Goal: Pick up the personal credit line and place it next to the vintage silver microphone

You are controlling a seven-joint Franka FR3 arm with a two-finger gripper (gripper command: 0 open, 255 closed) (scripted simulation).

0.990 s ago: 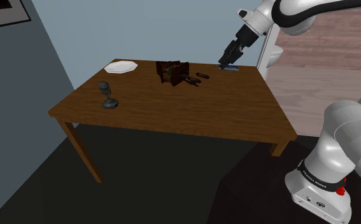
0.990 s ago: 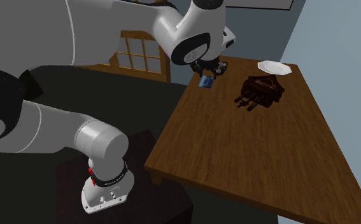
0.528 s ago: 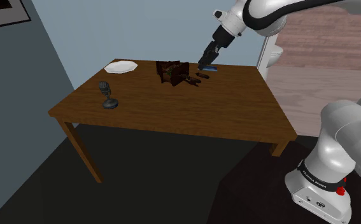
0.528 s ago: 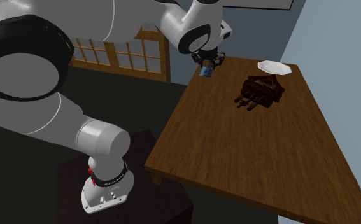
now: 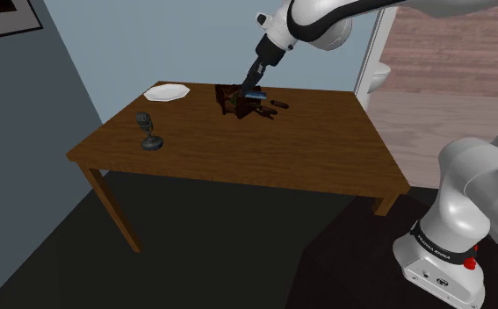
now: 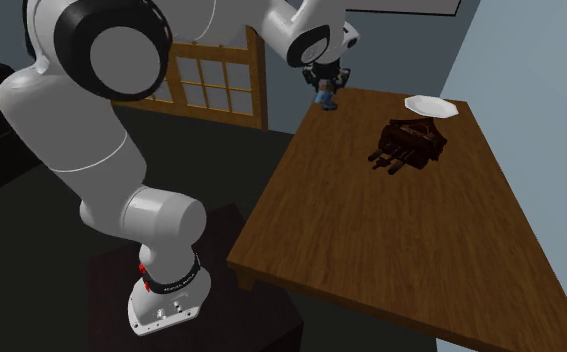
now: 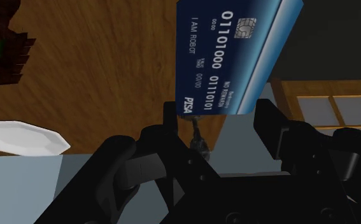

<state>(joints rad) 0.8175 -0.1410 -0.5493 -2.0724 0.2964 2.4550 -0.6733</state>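
Observation:
The credit card (image 7: 236,57) is dark blue with white numbers and a chip. My gripper (image 7: 218,116) is shut on its lower end, and the card sticks out beyond the fingers. In the shoulder view the gripper (image 5: 254,86) hangs in the air, nearer the camera than a dark brown object (image 5: 238,98), with the blue card (image 5: 255,94) in it. The grey microphone (image 5: 150,132) stands upright on a round base near the table's left end in that view, well apart from the gripper. In the second exterior view the gripper (image 6: 323,84) and card (image 6: 323,98) hang near the table's far corner.
The brown wooden table (image 5: 264,149) carries a white plate (image 5: 167,91) at its far left corner, the dark brown object (image 6: 409,143) and a small dark item (image 5: 278,104) beside it. A wooden window frame (image 6: 211,85) stands behind the arm. Blue-grey walls flank the table.
The arm has swung towards the shoulder view's left with the card held, and now shows in front of the dark brown object. Nothing on the table has moved.

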